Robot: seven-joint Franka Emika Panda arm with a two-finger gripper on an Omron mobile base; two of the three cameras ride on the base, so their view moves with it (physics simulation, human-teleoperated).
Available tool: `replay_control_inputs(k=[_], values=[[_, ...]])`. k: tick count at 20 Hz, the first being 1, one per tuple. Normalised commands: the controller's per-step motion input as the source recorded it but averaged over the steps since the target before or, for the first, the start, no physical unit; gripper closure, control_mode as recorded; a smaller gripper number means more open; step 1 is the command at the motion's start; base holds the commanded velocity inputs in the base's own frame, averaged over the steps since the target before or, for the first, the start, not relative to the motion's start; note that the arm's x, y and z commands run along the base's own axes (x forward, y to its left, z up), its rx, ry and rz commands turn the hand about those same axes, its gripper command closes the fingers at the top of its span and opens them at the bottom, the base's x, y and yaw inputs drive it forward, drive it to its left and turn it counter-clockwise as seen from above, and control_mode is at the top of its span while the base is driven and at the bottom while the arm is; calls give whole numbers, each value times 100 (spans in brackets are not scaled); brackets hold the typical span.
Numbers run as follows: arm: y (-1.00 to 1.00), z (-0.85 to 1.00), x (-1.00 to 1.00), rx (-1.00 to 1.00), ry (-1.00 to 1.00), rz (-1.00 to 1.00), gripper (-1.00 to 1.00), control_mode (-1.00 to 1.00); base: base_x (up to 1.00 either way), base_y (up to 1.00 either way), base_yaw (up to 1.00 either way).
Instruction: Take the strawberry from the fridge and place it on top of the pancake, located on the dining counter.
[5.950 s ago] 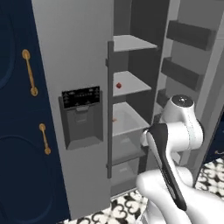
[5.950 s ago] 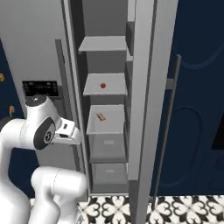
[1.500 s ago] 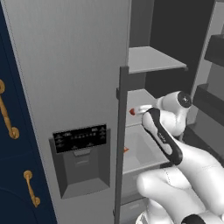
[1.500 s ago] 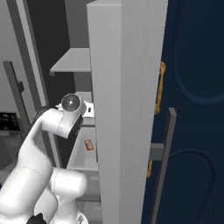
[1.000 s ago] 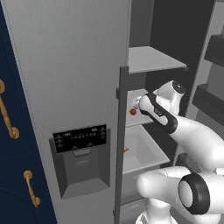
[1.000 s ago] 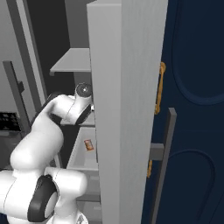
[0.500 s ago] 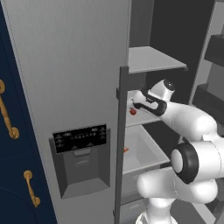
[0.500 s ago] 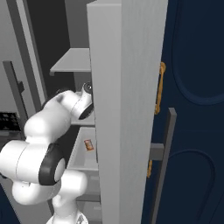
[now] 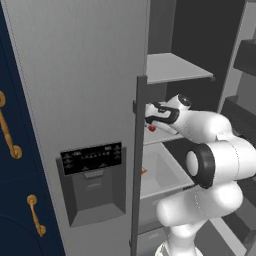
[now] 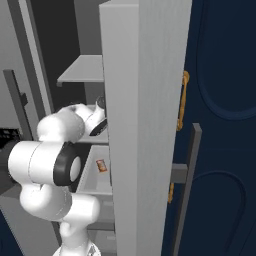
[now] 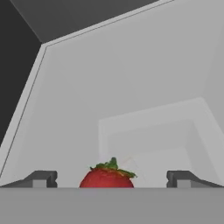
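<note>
The gripper (image 11: 109, 180) is standing spread wide, its two dark fingertips (image 11: 41, 178) showing far apart at the bottom of the hand view, and nothing is being pinched between them. The strawberry (image 11: 107, 177) is sitting midway between those tips, red with a small green leafy cap, with a clear gap to each finger on either side. It is resting on the pale grey shelf (image 11: 131, 100) that is stretching away ahead of the gripper toward the back wall of the fridge compartment.

In the left base view the gripper (image 9: 151, 116) is reaching into the open fridge (image 9: 75, 75) at the level of that shelf, and the strawberry (image 9: 152, 128) is showing as a small red spot just below its dark tips, right beside the edge of the shut door. That door is carrying a long vertical dark-grey handle (image 9: 138, 160) and a black-panelled dispenser (image 9: 92, 158) further out from the tool. Below the gripper, a white drawer (image 9: 162, 172) is standing open, with a small orange item (image 9: 143, 171) lying in it; in the right base view this item (image 10: 101, 166) is appearing as a small orange packet under the arm.

Above the gripper, another grey shelf (image 9: 175, 67) is jutting out. Furthest out, navy cabinets (image 9: 15, 200) with brass handles (image 9: 10, 132) are flanking the fridge, and in the right base view the open fridge door (image 10: 145, 125) is standing edge-on between the arm and more navy panelling (image 10: 220, 100).
</note>
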Motion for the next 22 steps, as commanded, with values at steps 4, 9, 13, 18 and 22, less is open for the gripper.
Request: replay_control_inputs(k=[4, 9, 13, 18, 22], values=[[0, -36, 31, 0, 2, 0, -100, -100, 0, 0, 0], [0, -32, 15, 0, 1, 0, -100, -100, 0, 0, 0], [3, -31, -6, 0, 5, 0, -100, -100, 0, 0, 0], [14, -21, -3, 0, 6, 0, -100, -100, 0, 0, 0], [15, -20, -13, 0, 3, 0, -100, -100, 0, 0, 0]])
